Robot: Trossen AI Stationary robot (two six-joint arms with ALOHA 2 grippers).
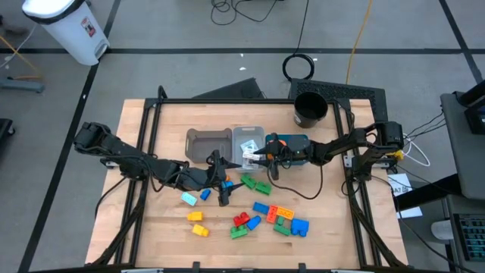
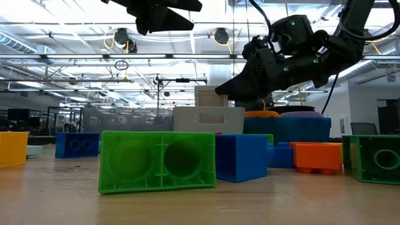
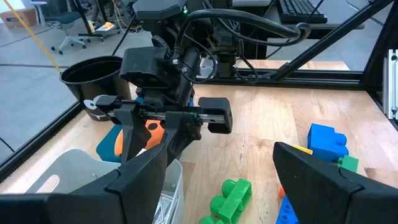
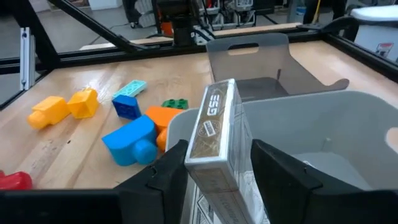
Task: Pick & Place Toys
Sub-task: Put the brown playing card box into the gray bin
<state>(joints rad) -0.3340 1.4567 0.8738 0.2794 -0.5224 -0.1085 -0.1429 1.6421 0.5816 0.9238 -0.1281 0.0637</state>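
A white card pack [image 4: 214, 130] stands on edge, with its lower end down inside the clear bin [image 4: 323, 124]. My right gripper [image 4: 217, 162] is open, one finger on each side of the pack and close to it. It reaches in level from the table's right and hangs over the bin's right rim. My left gripper [image 1: 222, 189] hangs open above the table, just in front of the bins, with nothing between its fingers [image 3: 143, 174]. Loose bricks [image 1: 265, 216] in several colours lie on the table near the front, and a green brick [image 1: 256, 184] lies close to the left gripper.
A grey bin [image 1: 198, 144], the clear bin [image 1: 248, 130] and a teal bin [image 1: 297, 141] stand in a row at mid-table. An orange cube [image 3: 152, 130] sits in the teal bin. At the far right stands a black cup [image 1: 310, 110]. A black frame borders the table.
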